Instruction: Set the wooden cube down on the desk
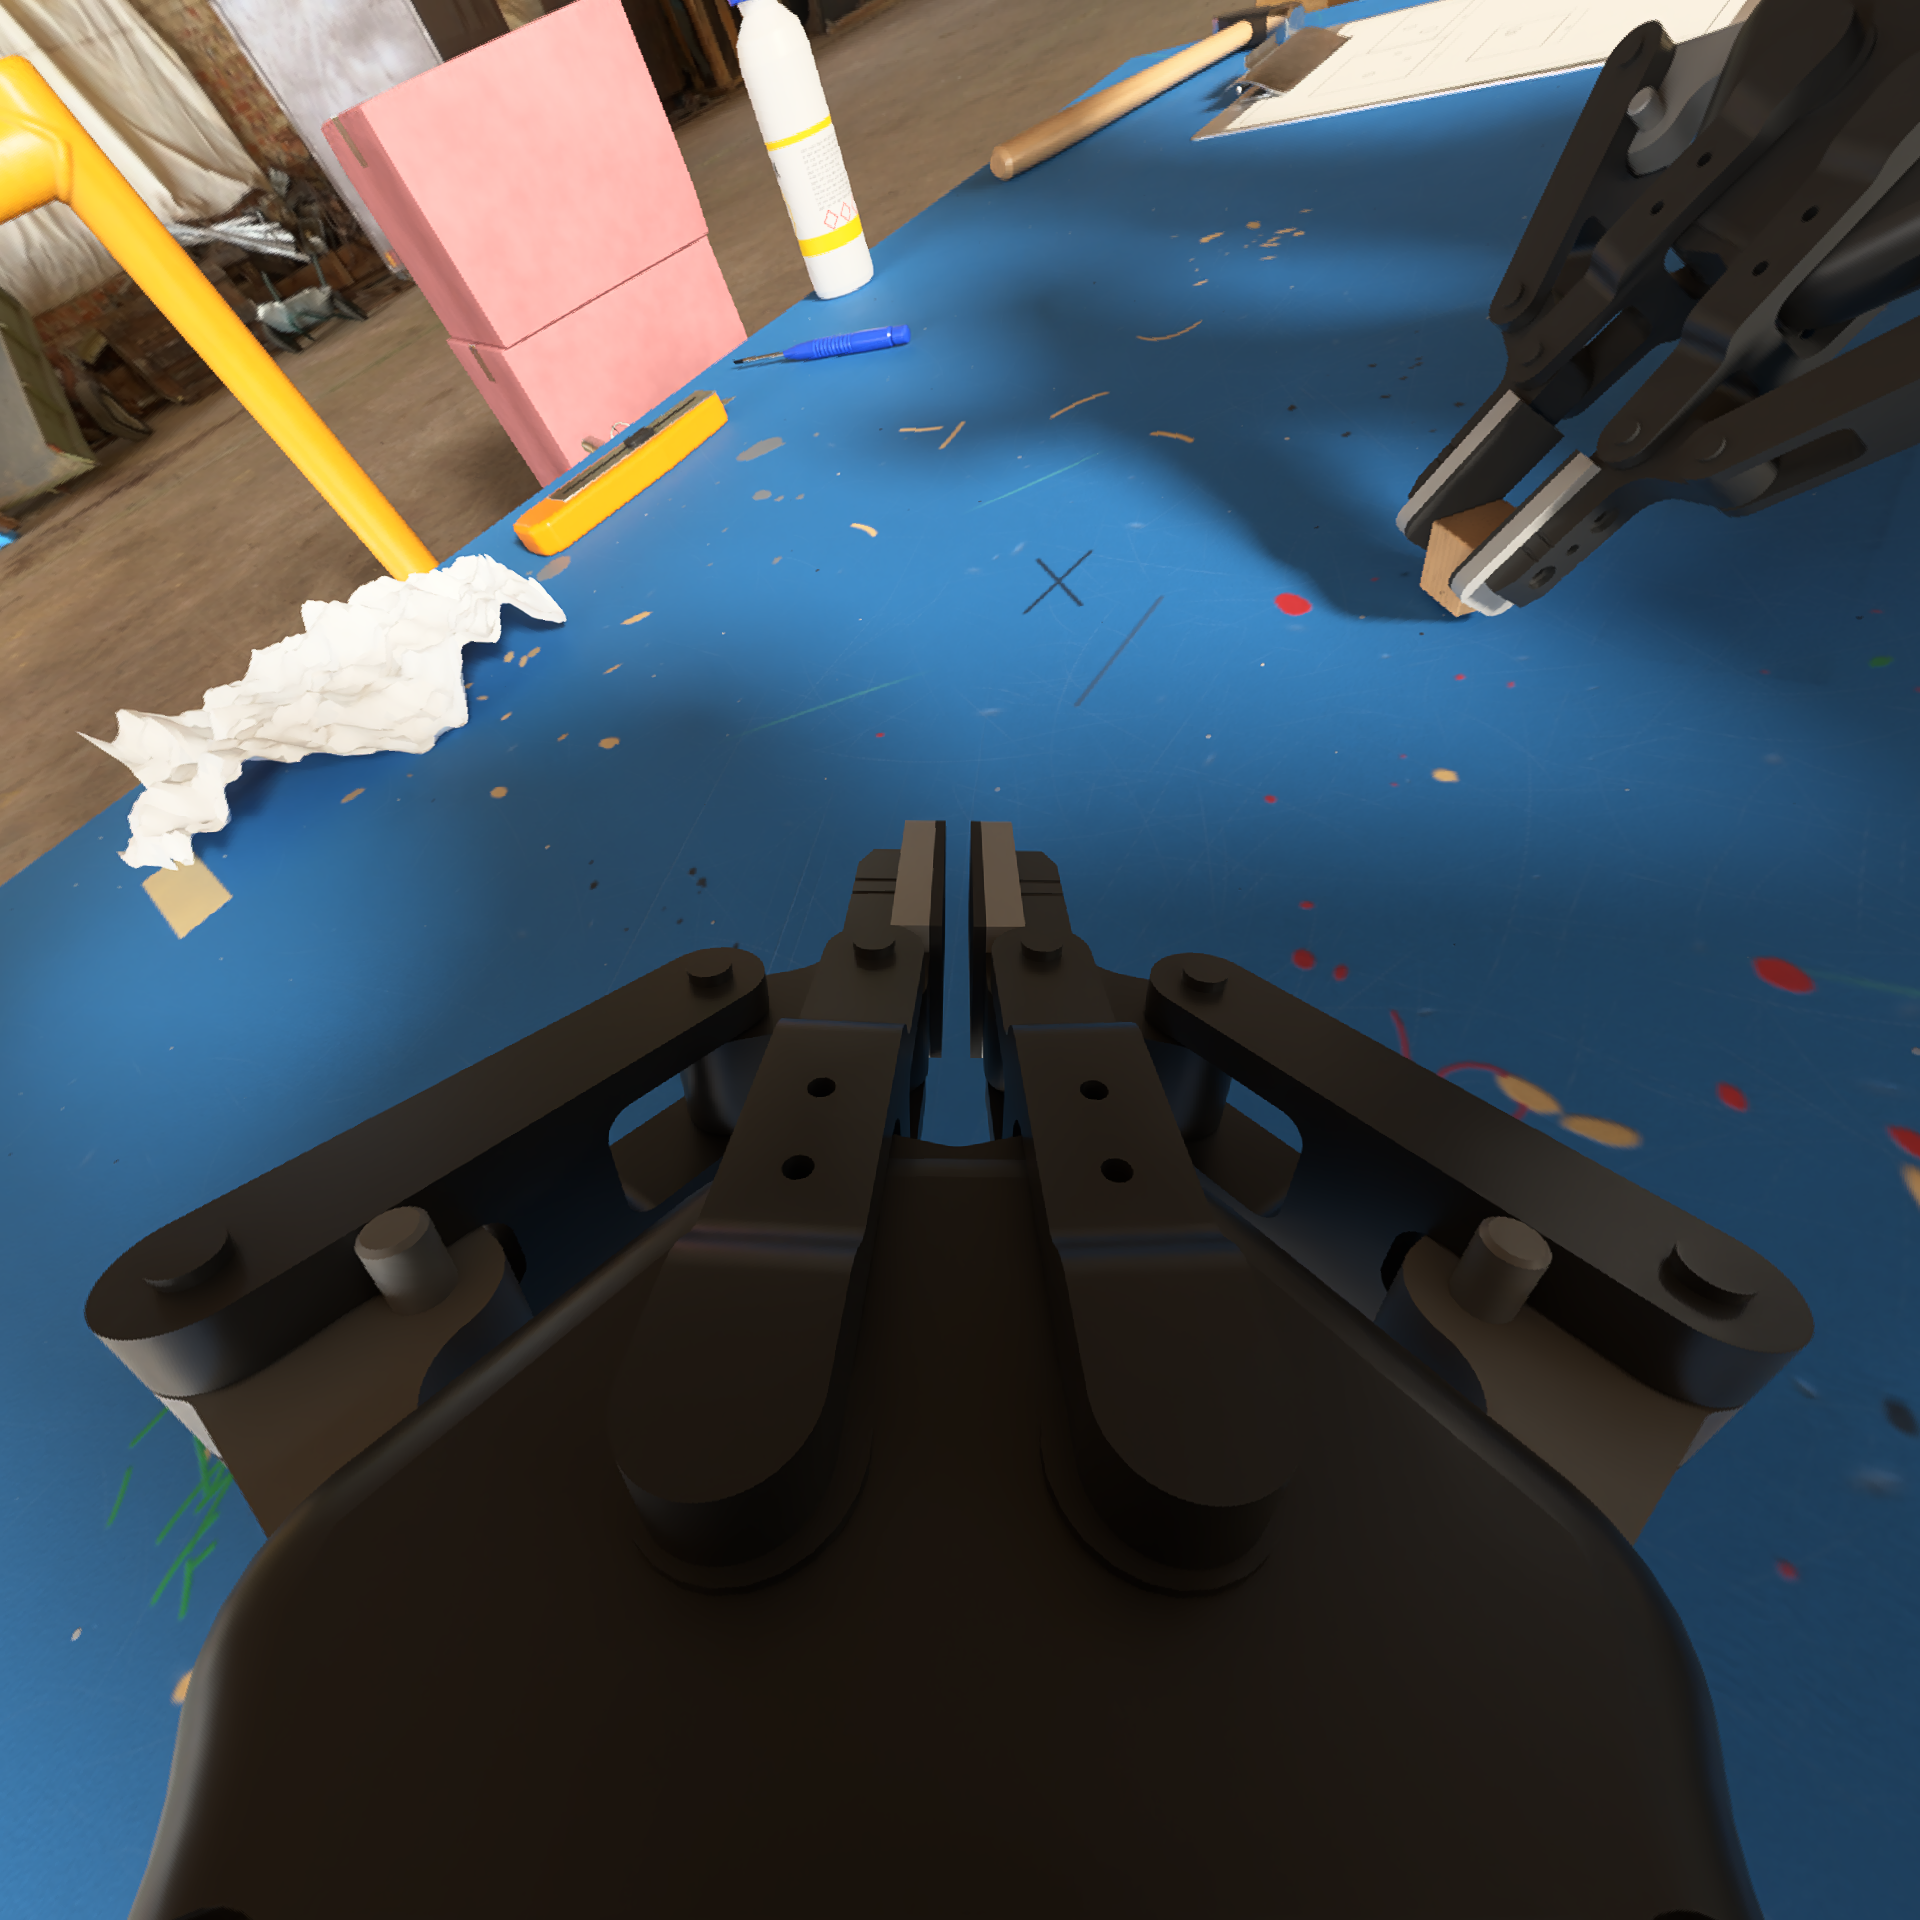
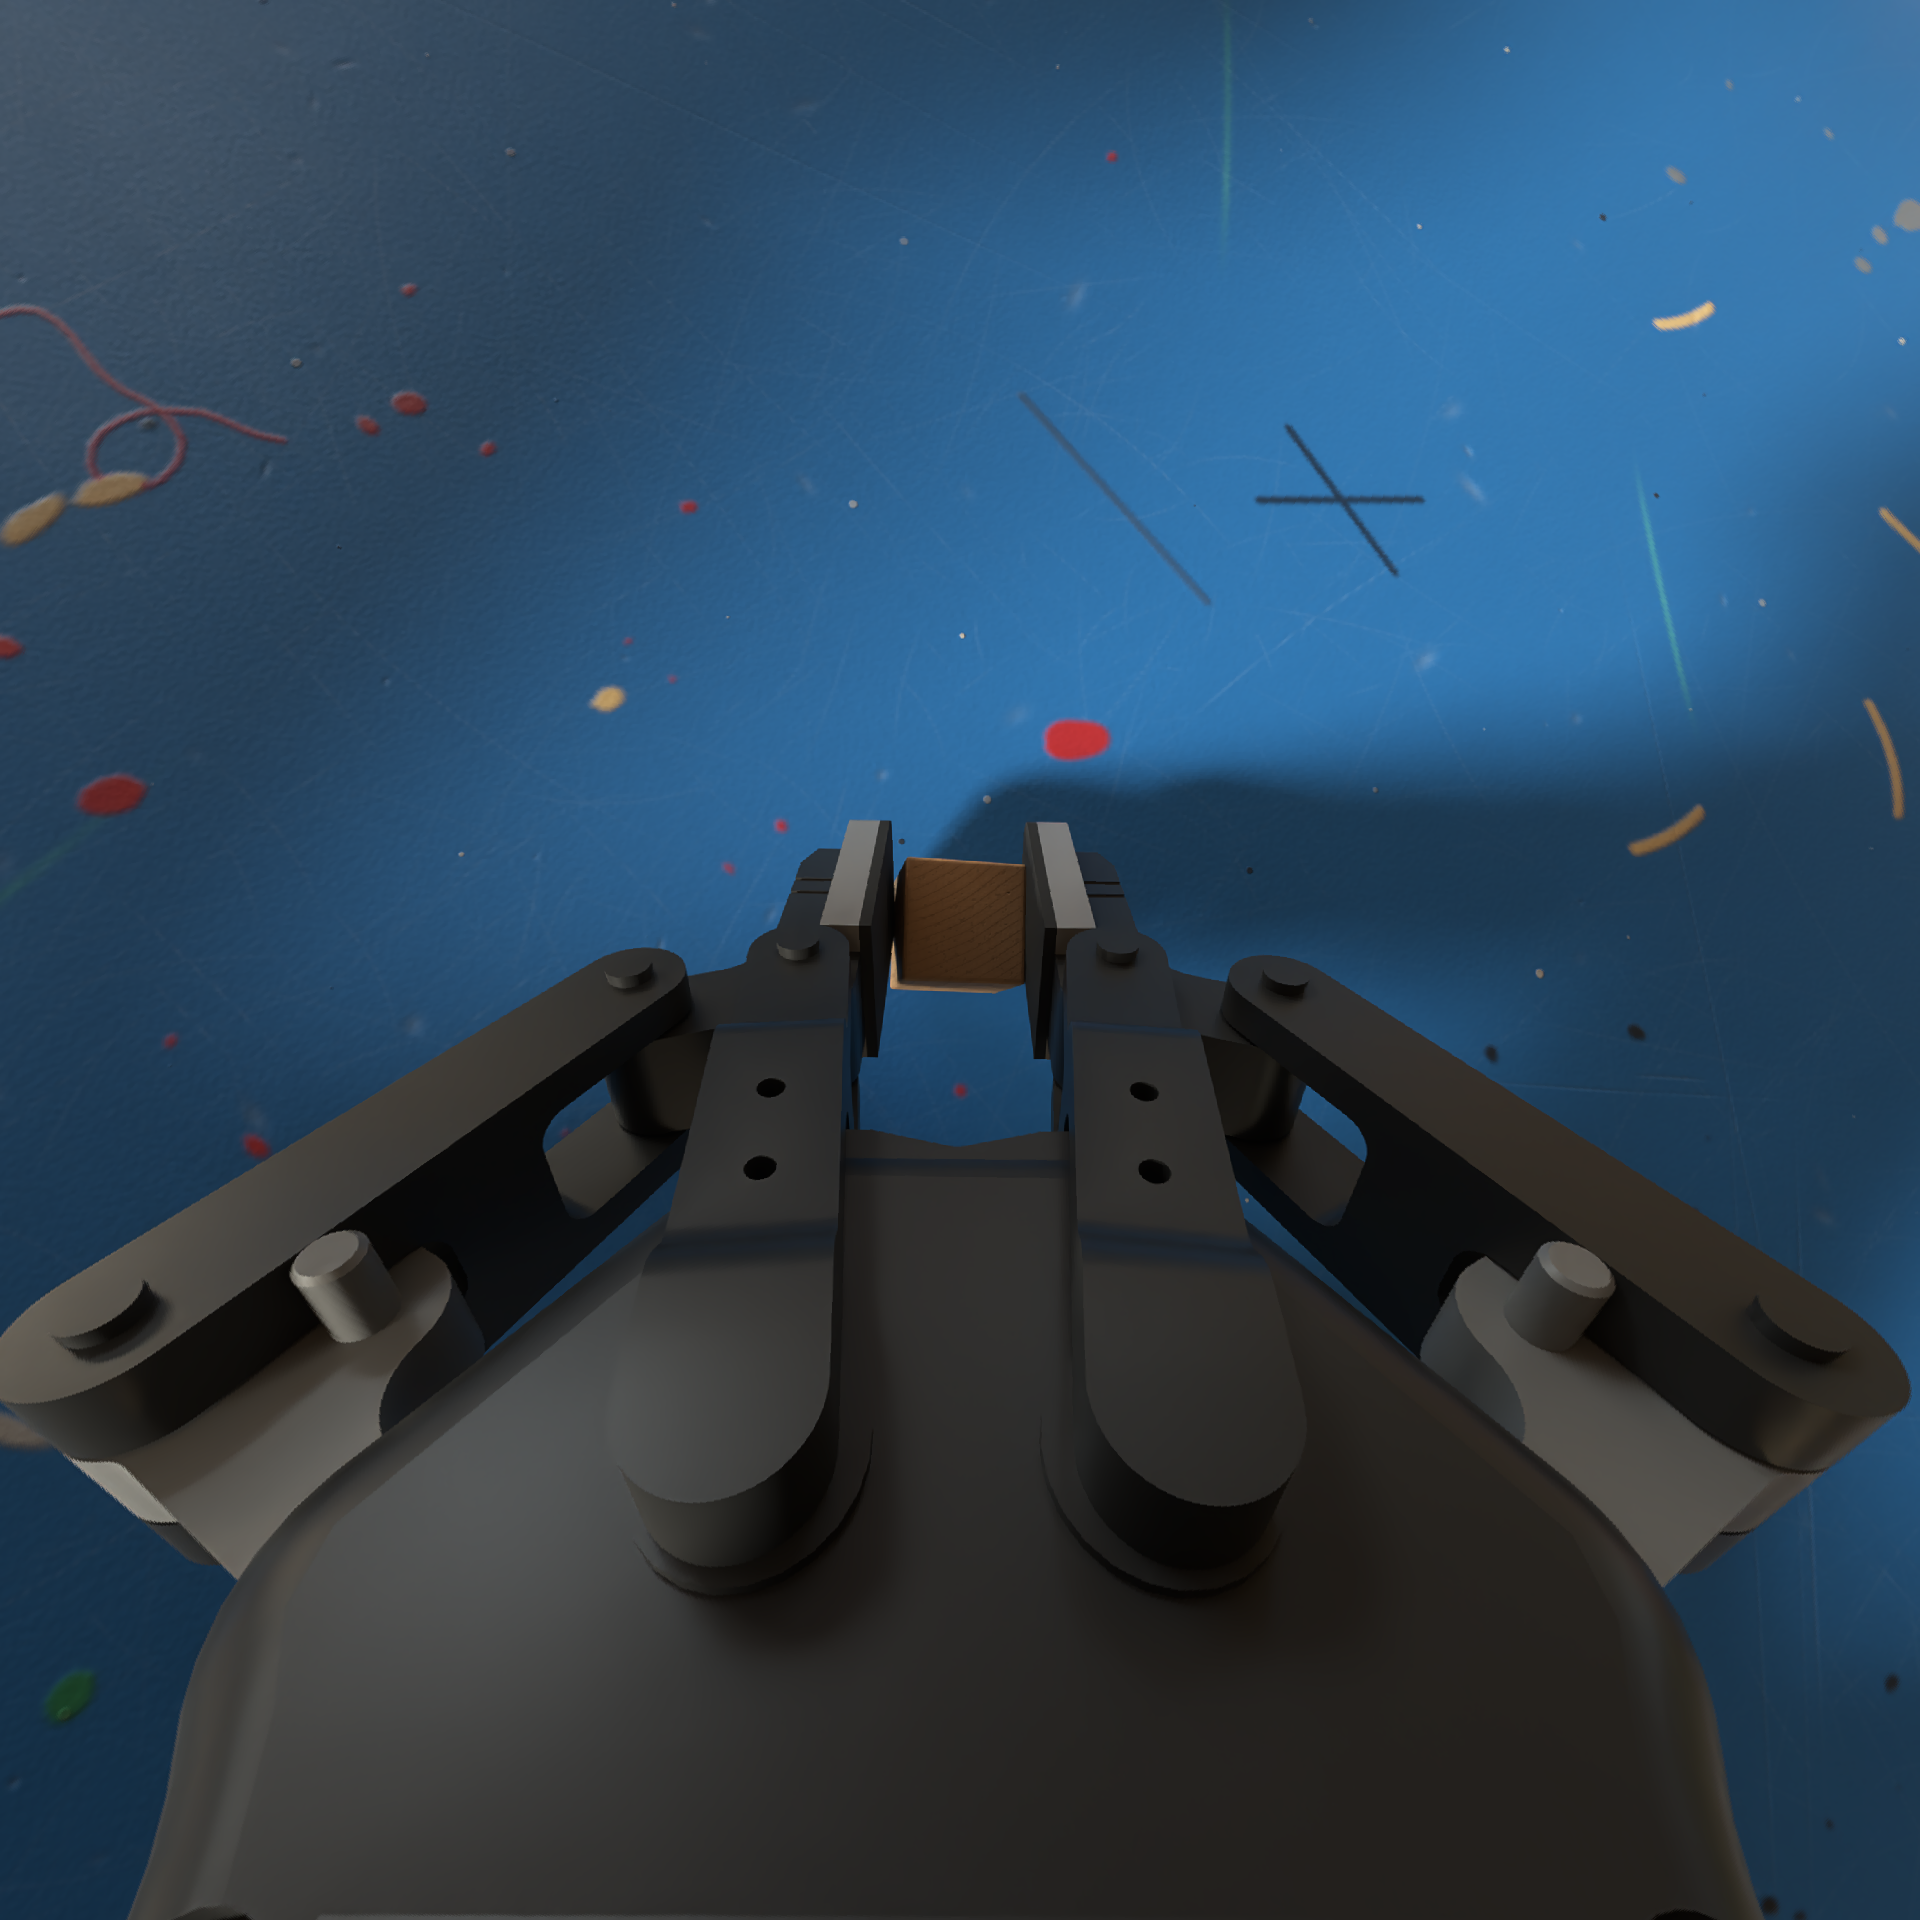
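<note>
Right gripper (image 2: 958,914) clamping wooden cube (image 2: 961,925) | cube hanging just above bench (image 2: 1351,935), beside red paint spot (image 2: 1075,740) | left gripper (image 1: 958,873) nearly closed, empty, farther off

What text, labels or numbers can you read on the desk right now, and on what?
None is legible.
White bottle: the print on its label is too small to read.
Sheet on the clipboard: faint marks, too blurred.
Desk: only a drawn cross and a line, no words.

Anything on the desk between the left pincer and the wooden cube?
Only bare blue desk with paint specks lies between the left pincer and the wooden cube, per the left wrist view.
</note>
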